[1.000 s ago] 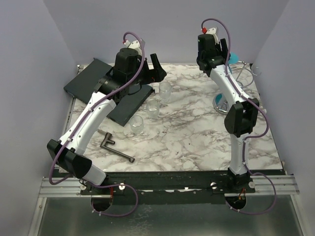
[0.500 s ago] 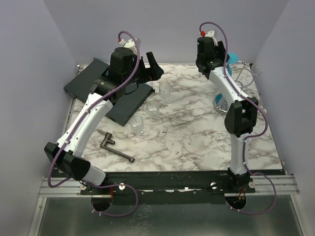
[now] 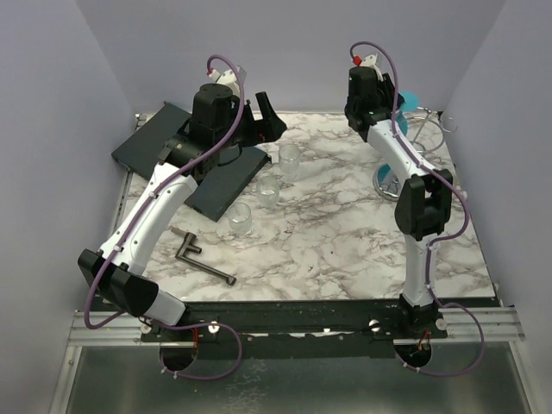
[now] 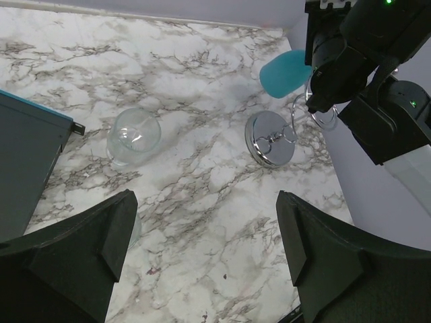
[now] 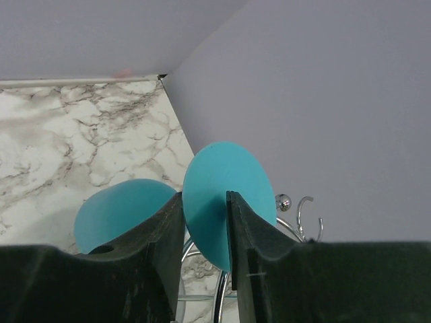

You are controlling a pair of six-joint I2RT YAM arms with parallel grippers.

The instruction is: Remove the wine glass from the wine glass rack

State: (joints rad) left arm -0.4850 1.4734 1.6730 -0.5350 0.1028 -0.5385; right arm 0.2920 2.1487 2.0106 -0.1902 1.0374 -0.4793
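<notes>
The wine glass is turquoise; its round foot (image 5: pixel 229 195) stands edge-on between my right gripper's (image 5: pixel 204 198) fingers, with its bowl (image 5: pixel 118 212) to the left. The right gripper (image 3: pixel 390 102) is shut on the glass (image 3: pixel 409 101) at the far right corner, above the chrome rack. The rack's wire arms (image 5: pixel 304 217) show just behind the foot; its mirror base (image 3: pixel 385 179) sits on the marble. The left wrist view shows the bowl (image 4: pixel 283 73) and the rack base (image 4: pixel 269 138). My left gripper (image 4: pixel 205 229) is open and empty, raised over the table's far left (image 3: pixel 267 116).
Three clear tumblers (image 3: pixel 290 159) (image 3: pixel 268 190) (image 3: pixel 239 218) stand left of centre. A dark flat board (image 3: pixel 164 142) lies at the far left. A metal tool (image 3: pixel 203 259) lies near the front left. Purple walls close in behind and beside the rack.
My left arm has barely moved. My right gripper has closed further on the wine glass.
</notes>
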